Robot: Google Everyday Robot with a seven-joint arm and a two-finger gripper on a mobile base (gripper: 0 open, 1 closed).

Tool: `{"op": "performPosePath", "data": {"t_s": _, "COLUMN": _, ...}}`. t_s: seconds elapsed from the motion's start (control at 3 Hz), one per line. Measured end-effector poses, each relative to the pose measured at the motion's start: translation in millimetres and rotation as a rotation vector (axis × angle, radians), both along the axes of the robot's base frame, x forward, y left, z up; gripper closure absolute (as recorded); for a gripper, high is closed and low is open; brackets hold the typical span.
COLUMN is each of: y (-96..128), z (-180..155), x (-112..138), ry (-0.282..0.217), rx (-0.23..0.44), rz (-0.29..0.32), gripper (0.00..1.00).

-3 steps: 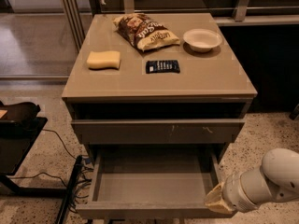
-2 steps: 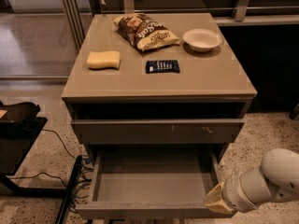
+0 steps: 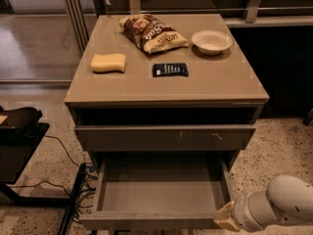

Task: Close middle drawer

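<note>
Since the earlier frames the arm sits a touch lower. The gripper (image 3: pixel 226 218) has dropped slightly at the same corner, and the middle drawer (image 3: pixel 161 192) lies just as far out.

- Middle drawer: pulled fully forward at the bottom of the view, floor bare, nothing inside.
- Gripper: at the drawer's front right corner, touching it or just beside it. We cannot tell which, but the gripper is closed.
- Upper drawer (image 3: pixel 166 137), the one with pale scratches: stands out a little above.
- Cabinet top (image 3: pixel 220 82): holds a chip bag (image 3: pixel 151 33), bowl (image 3: pixel 212 41), sponge (image 3: pixel 108 62) and dark packet (image 3: pixel 170 69), well clear of the work.

Risks as we judge them:
- A push from this far corner loads one side only, so the drawer may skew on its runners and bind partway.
- The gripper may slide off the corner and past the side wall, losing the push.
- If the gripper rides too high it meets the scratched front and shuts the wrong drawer.
- A hard shove could jolt the cabinet and shift the bowl.
</note>
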State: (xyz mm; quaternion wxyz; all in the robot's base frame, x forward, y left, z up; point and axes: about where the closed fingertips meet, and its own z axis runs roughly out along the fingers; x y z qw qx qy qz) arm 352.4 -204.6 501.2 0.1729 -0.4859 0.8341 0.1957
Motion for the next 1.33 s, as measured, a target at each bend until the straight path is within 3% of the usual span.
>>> {"op": "performPosePath", "data": {"t_s": 0.33, "y": -4.8, "z": -39.7, "x": 5.6, "ry": -0.006, "rx": 0.014, "rz": -0.02, "gripper": 1.0}}
{"op": "performPosePath", "data": {"t_s": 1.0, "y": 4.0, "z": -79.3, "x": 3.1, "ry": -0.014, "rx": 0.014, "rz": 0.048, "gripper": 1.0}}
{"op": "performPosePath", "data": {"t_s": 1.33, "y": 4.1, "z": -79.9, "x": 2.9, "ry": -0.014, "rx": 0.014, "rz": 0.049, "gripper": 0.81}}
